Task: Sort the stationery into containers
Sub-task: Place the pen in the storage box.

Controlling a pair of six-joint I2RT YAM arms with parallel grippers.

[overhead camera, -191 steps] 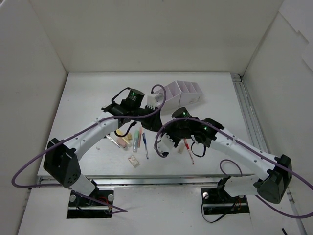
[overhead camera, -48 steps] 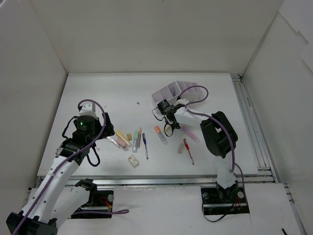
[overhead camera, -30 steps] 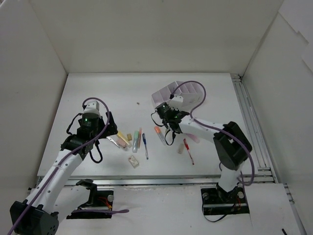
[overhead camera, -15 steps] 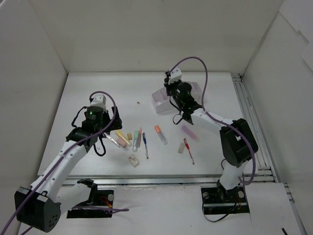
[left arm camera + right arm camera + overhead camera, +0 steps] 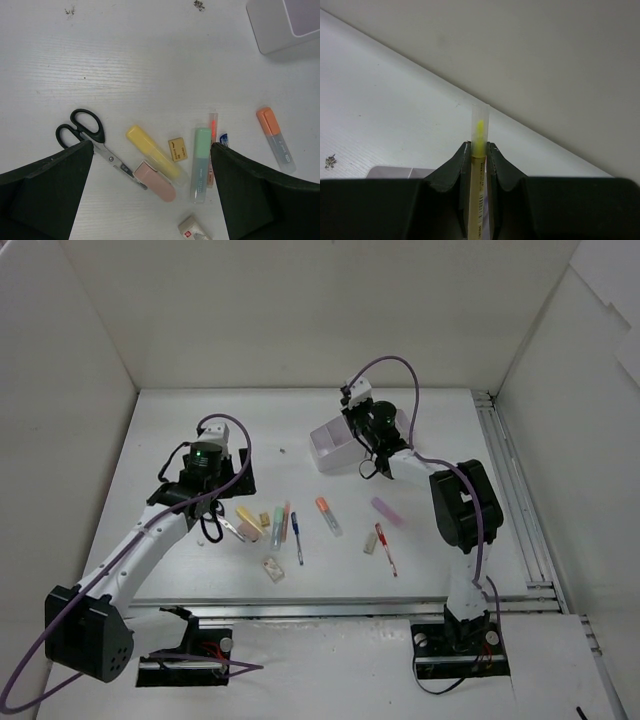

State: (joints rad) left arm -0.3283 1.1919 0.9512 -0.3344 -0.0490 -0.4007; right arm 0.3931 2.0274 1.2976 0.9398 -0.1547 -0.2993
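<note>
Two arms, left arm (image 5: 140,548) and right arm (image 5: 462,585): white tubular links, bulky black joint housings. Green status light (image 5: 199,452) on the left wrist housing. Purple cable (image 5: 386,361) looped loosely along each arm. Black base plates (image 5: 495,658), red wires (image 5: 208,650) at the left one. Pincer fingers (image 5: 45,185) matte black, wedge-shaped.

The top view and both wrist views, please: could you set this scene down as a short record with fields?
Right gripper: shut on the held yellow highlighter, raised by the organizer
Left gripper: open, holding nothing, above the loose items
Below left gripper: scissors, yellow marker, tan eraser, green highlighter
Further right: orange marker, lilac marker, red pen
Organizer contents: cannot tell
</note>
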